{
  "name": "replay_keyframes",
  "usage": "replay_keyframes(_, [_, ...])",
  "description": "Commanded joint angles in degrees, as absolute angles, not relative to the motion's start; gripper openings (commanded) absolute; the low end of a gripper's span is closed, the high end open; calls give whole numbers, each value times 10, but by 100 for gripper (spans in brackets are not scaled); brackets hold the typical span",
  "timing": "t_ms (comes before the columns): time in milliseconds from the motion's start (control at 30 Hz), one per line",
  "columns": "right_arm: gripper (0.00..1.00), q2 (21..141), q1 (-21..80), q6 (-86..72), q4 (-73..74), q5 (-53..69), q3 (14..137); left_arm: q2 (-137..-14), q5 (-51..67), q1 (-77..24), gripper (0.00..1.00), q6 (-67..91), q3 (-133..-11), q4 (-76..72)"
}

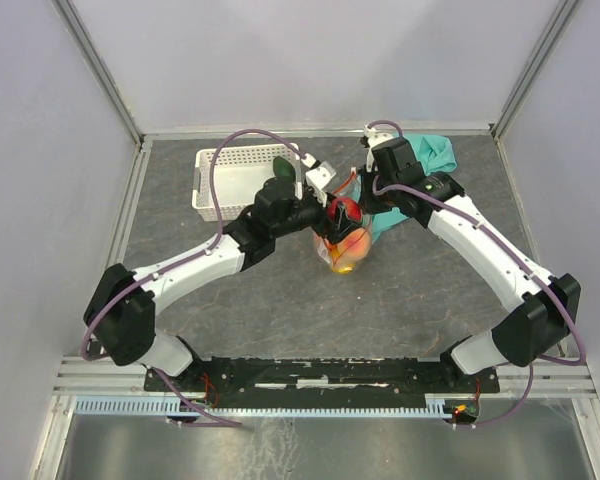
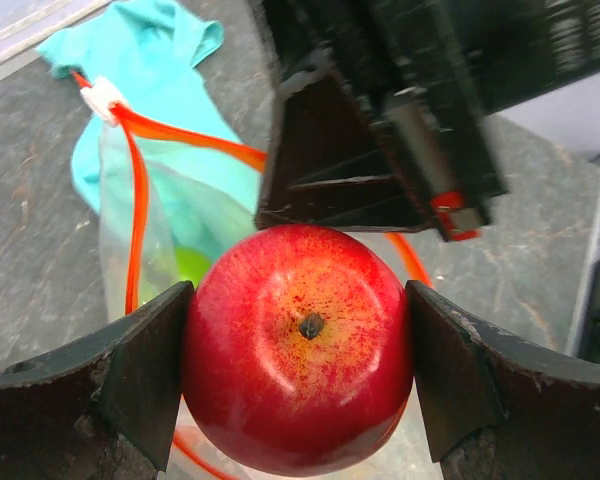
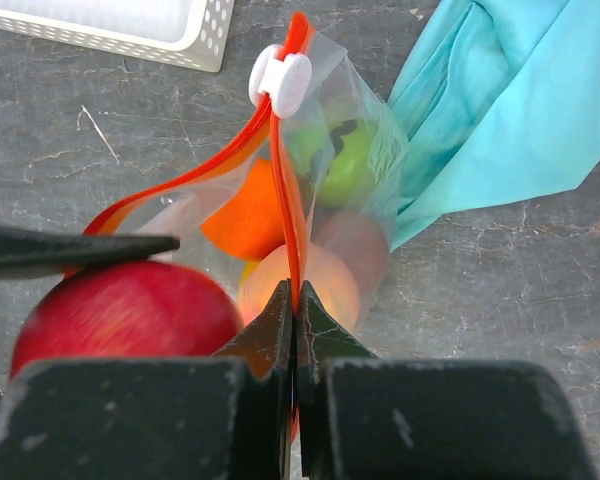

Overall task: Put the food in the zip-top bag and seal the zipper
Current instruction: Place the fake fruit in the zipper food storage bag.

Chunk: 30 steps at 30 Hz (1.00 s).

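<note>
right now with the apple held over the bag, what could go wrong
1. The red apple in the left gripper looks wider than the gap between the zipper strips, so it may catch on the rim and roll off.
2. The right gripper pinches only one thin strip; a push from the apple could pull it free and collapse the zip-top bag mouth.
3. The food inside lies near the mouth, so the apple may sit high and block sealing.

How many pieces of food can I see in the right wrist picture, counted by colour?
Red apple: 1
Orange piece: 1
Green piece: 1
Peach-pink piece: 1
Brownish piece: 1
Total: 5 clearly seen; the zip-top bag may hide more.
</note>
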<state>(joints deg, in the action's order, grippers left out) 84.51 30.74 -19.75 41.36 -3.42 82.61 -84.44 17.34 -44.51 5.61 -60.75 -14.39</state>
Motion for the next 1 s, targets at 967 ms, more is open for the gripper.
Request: replay_keyframes(967, [2,839,310,-215,376,13,832,-918,-75,-470,88,76,-644,-240])
